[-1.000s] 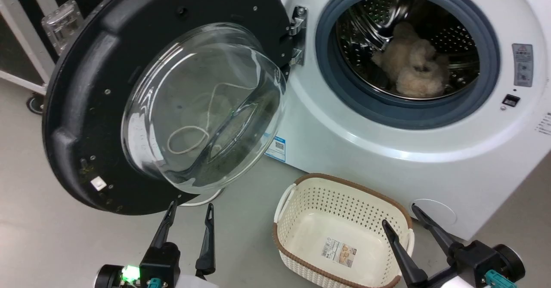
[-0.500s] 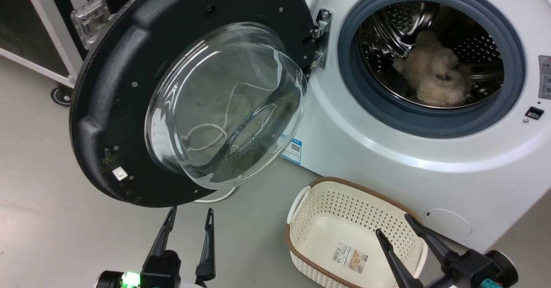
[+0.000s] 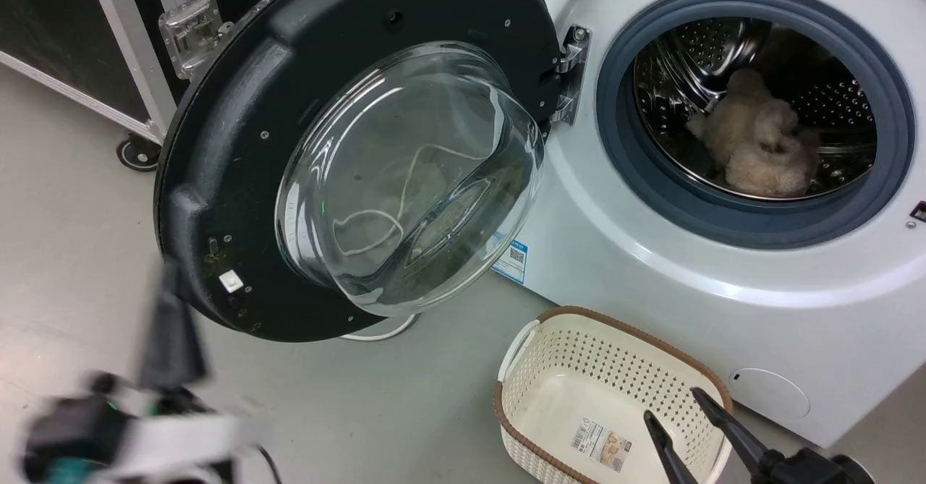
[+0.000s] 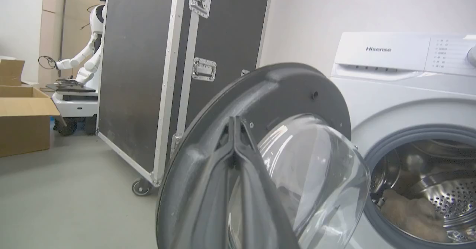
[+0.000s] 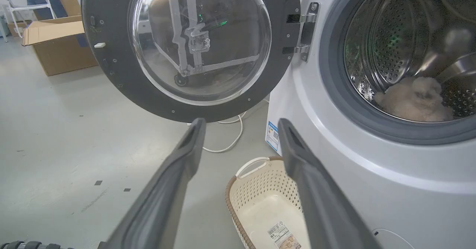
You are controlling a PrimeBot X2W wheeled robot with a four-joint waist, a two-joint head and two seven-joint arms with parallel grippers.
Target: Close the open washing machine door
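The washing machine door (image 3: 239, 144) stands swung wide open to the left on its metal hinge (image 3: 571, 71). It has a glossy black frame and a bulging clear glass bowl (image 3: 412, 180). My left gripper (image 3: 170, 285) is motion-blurred at the lower left, its tip close to the door's lower-left rim. In the left wrist view the left gripper (image 4: 234, 121) has its fingers pressed together, shut on nothing, and it points at the door (image 4: 275, 89). My right gripper (image 3: 678, 410) is open over the basket. In the right wrist view the right gripper (image 5: 241, 124) faces the door (image 5: 111, 74) from a distance.
The white washing machine (image 3: 651, 267) has a grey-ringed drum opening (image 3: 615, 144) with a fluffy beige item (image 3: 759, 144) inside. A cream basket (image 3: 615, 321) sits on the floor before it. A black flight case (image 3: 72, 35) stands behind the door. Cardboard boxes (image 4: 22, 122) and another robot (image 4: 89, 55) stand further left.
The head camera has turned, shifting the whole scene rightward. My left gripper has gone from open to shut and swung left toward the door's lower-left rim. The door's own angle looks unchanged.
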